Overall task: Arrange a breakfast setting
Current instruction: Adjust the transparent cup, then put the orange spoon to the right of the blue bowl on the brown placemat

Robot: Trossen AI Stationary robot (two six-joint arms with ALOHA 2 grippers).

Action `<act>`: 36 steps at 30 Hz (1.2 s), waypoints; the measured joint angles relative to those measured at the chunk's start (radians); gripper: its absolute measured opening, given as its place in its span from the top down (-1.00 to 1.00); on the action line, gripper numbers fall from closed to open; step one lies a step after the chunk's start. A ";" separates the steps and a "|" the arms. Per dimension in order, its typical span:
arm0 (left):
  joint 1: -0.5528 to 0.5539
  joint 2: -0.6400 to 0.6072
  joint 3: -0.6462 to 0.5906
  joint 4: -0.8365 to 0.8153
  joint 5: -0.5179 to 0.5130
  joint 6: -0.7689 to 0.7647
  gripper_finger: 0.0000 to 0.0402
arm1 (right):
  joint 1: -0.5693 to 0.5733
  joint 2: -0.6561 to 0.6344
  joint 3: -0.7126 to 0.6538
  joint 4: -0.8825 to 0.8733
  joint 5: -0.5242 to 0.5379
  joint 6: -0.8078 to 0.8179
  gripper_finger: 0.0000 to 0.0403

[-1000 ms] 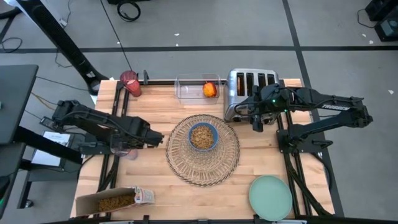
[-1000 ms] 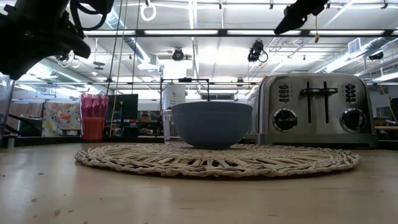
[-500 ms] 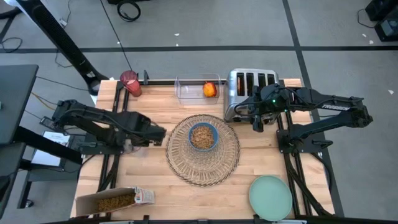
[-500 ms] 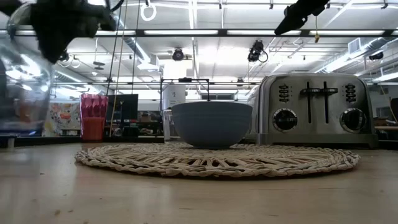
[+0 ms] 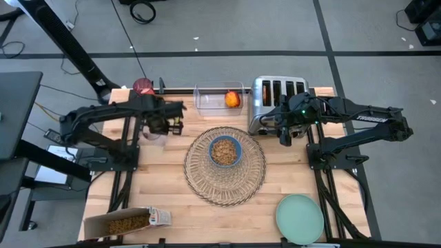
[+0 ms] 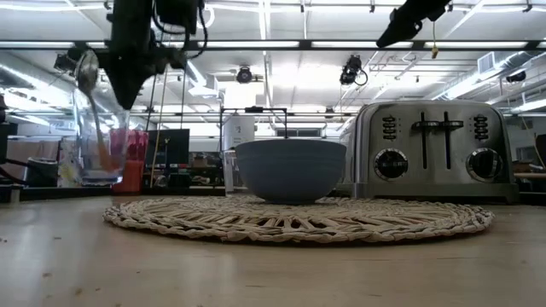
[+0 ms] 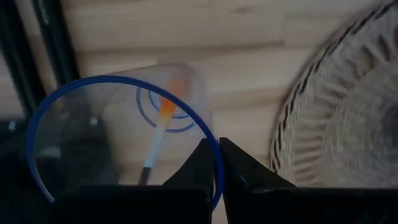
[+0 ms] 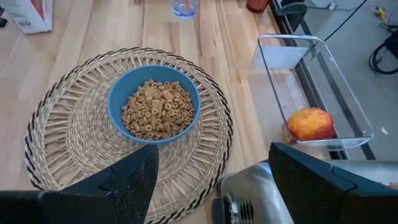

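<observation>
Two claws are in play, but only the left claw (image 7: 214, 163) is working. A second ago it sat low at the counter's left side, closing on a clear glass (image 7: 118, 140); now its fingers are pinched tight on the glass's rim, one inside and one outside, and the arm has swung the glass up toward the counter's far left, close to the dark red cup (image 5: 143, 87). In the low view the glass (image 6: 100, 141) hangs clear of the counter (image 5: 165, 189), with the orange-handled spoon (image 6: 95, 107) standing inside it, bowl end up. So I judge the pick to be done and the spoon now travels with its container.

That matters because the spoon is one of the pieces not yet laid. The wicker placemat (image 5: 224, 165) lies mid-counter with the small blue bowl (image 5: 224, 151) on it, already filled with cereal. The pale green plate (image 5: 300, 218) waits at the near right corner, well apart from the mat. The orange-red fruit (image 5: 233, 99) sits in a clear tray (image 5: 213, 98) at the far edge, beside the toaster (image 5: 279, 96). The cereal box (image 5: 127, 222) lies on its side at the near left.

My right claw (image 8: 214, 174) hangs above the toaster's near edge, fingers spread wide and empty. A rim pinch on a thin glass could tilt or slip, so I'd carry it slowly.
</observation>
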 joint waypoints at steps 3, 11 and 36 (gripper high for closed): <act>0.078 0.000 -0.042 0.040 -0.001 0.072 0.93 | 0.002 0.000 0.000 -0.005 -0.006 0.025 -0.52; 0.148 0.000 -0.114 0.127 -0.001 0.098 0.93 | 0.003 0.000 0.000 -0.027 -0.029 0.061 -0.52; 0.148 -0.001 0.038 0.029 0.004 0.245 0.43 | 0.002 0.000 0.000 -0.021 -0.029 0.057 -0.52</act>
